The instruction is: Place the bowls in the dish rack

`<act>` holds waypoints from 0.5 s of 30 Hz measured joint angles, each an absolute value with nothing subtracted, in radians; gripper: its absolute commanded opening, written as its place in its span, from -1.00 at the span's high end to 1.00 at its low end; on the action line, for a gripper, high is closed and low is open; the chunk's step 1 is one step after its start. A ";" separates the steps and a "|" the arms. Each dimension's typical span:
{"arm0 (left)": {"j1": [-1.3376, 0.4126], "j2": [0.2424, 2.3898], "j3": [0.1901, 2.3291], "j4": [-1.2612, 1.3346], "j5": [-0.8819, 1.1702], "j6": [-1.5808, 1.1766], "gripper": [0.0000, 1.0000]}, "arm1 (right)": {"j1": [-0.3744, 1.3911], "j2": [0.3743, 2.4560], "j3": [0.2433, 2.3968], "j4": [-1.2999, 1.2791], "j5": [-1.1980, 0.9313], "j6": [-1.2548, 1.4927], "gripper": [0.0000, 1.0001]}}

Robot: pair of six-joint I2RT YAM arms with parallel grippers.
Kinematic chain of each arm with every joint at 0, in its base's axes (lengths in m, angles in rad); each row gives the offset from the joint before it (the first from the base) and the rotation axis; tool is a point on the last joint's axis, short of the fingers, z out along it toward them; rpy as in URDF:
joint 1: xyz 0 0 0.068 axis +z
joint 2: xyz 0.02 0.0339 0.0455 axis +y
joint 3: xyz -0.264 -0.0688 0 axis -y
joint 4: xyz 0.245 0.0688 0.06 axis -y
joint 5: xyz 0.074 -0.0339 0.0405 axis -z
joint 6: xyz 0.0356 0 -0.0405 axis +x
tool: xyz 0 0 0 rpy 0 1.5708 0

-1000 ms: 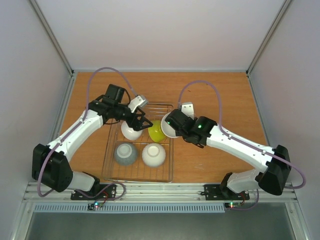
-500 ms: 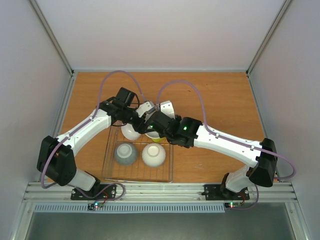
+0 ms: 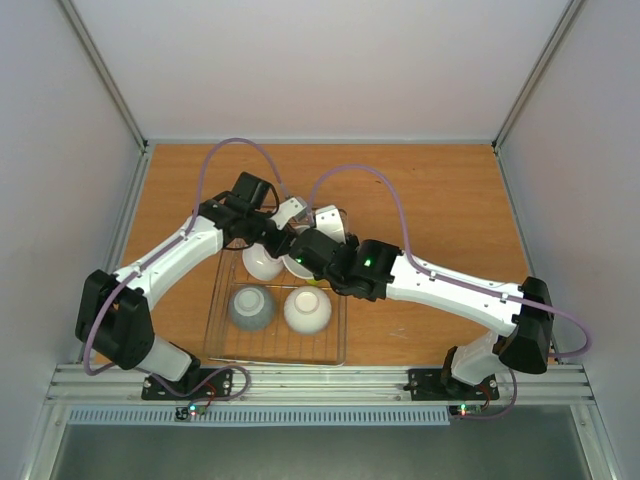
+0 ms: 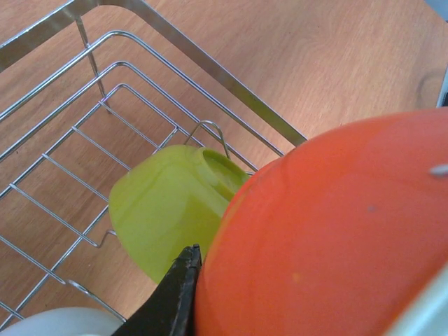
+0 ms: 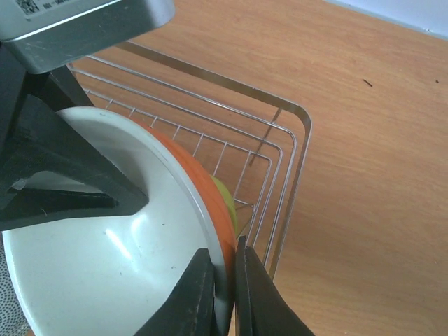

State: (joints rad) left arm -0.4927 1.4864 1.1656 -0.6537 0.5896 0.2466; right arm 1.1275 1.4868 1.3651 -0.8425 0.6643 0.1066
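My right fingers (image 5: 246, 283) pinch the glossy orange bowl's (image 4: 329, 238) rim above the silver wire dish rack (image 4: 231, 79), just beside the yellow-green bowl (image 4: 168, 217). I'd lower it slowly, keeping clear of that bowl. My left fingers have closed on the orange bowl too.

I can read no lettering anywhere; a dark printed patch (image 5: 24, 5) on the grey housing (image 5: 91, 24), possibly a code, is illegible.
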 measured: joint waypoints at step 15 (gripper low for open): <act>-0.494 1.472 1.163 -0.690 0.750 0.354 0.99 | 1.081 1.069 0.963 -0.501 0.356 -0.012 -0.59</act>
